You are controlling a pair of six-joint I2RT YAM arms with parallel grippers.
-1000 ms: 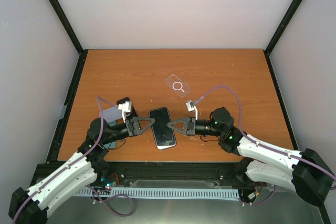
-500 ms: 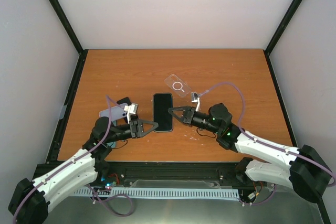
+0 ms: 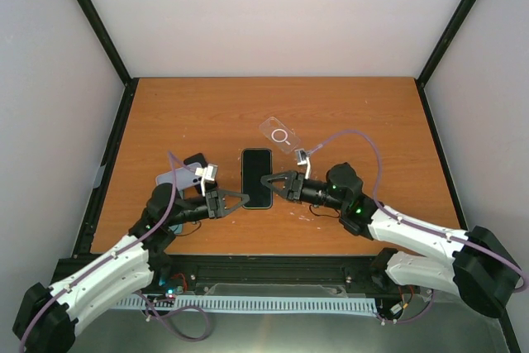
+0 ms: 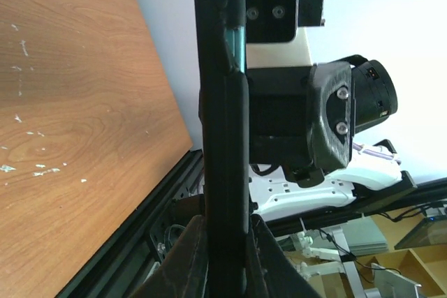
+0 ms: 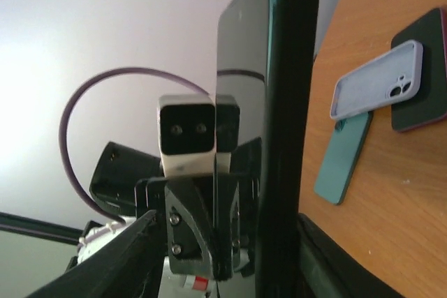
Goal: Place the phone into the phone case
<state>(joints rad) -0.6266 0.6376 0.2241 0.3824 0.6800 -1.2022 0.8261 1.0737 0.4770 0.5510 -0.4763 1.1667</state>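
While the left gripper holds it, we count one dark phone (image 3: pixel 257 177), screen upward, near the middle of the wooden table (image 3: pixel 372 113). The left gripper (image 3: pixel 240 197) is clamped on the phone's near left edge, and the right gripper (image 3: pixel 267 179) is open at its right edge. From above we cannot tell whether the phone is lifted or resting. One clear phone case (image 3: pixel 279 135), marked with a white ring, lies just beyond the phone to its right, apart from it. Left of the phone lie three more items: a lavender case (image 3: pixel 177 178), what looks like a dark case (image 3: pixel 194 161), and a teal case (image 5: pixel 342 158). Bare wood opens beyond and to the right of the phone, and the table's front edge lies nearer.
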